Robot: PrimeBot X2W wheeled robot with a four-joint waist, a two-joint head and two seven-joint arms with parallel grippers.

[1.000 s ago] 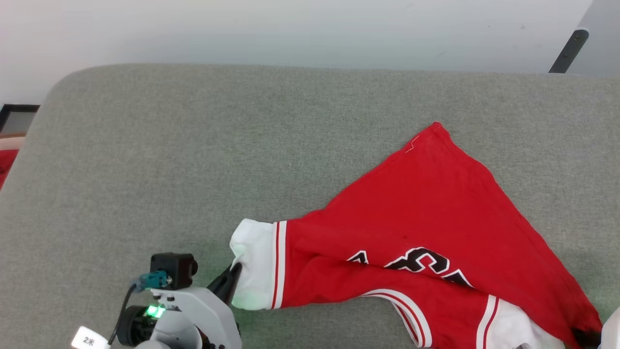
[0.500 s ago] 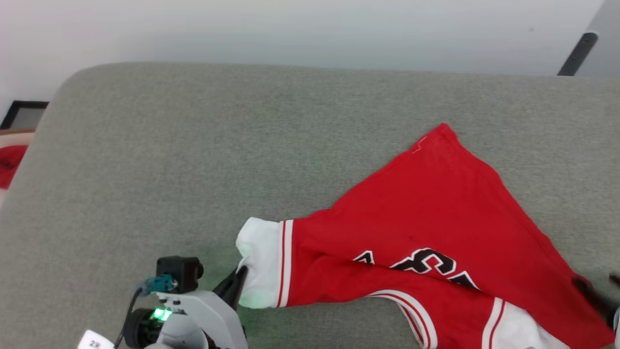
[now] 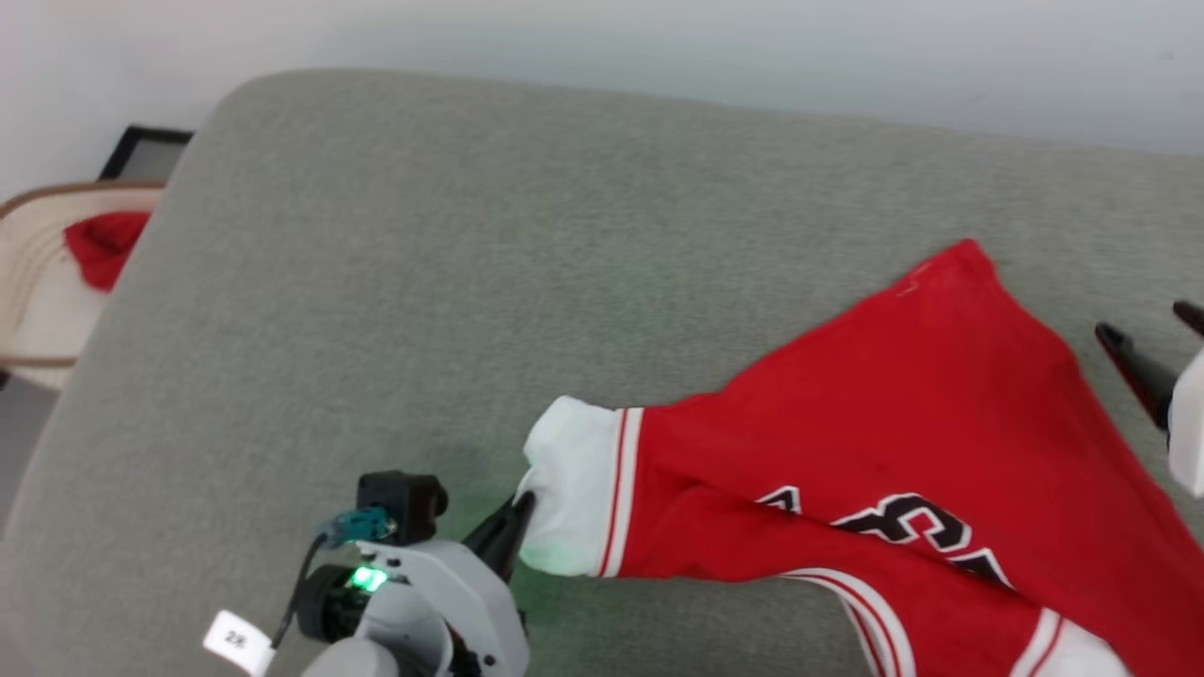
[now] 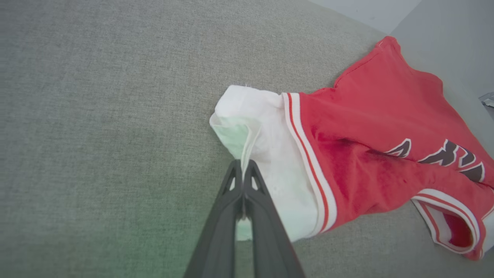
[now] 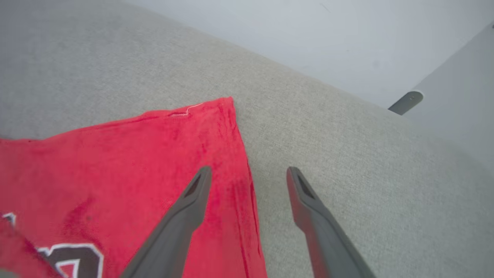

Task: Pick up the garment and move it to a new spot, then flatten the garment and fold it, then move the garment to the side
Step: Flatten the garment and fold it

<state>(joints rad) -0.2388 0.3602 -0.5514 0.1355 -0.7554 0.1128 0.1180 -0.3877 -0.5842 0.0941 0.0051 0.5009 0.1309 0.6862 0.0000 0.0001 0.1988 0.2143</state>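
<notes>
1 grey fabric surface (image 3: pixel 376 282) bears the garment (image 3: pixel 894 423), pale wall (image 3: pixel 658 38) behind.

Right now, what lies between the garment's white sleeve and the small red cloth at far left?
In the head view: bare grey cushion, then the pale container's rim around the red cloth. The left end effector pinches that sleeve.

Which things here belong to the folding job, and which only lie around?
For the job: the garment; the left gripper, jaws shut on its white sleeve; the right gripper, open at its edge; the grey padded surface.
Lying about: the small red cloth, its pale holder, the black frame.
</notes>
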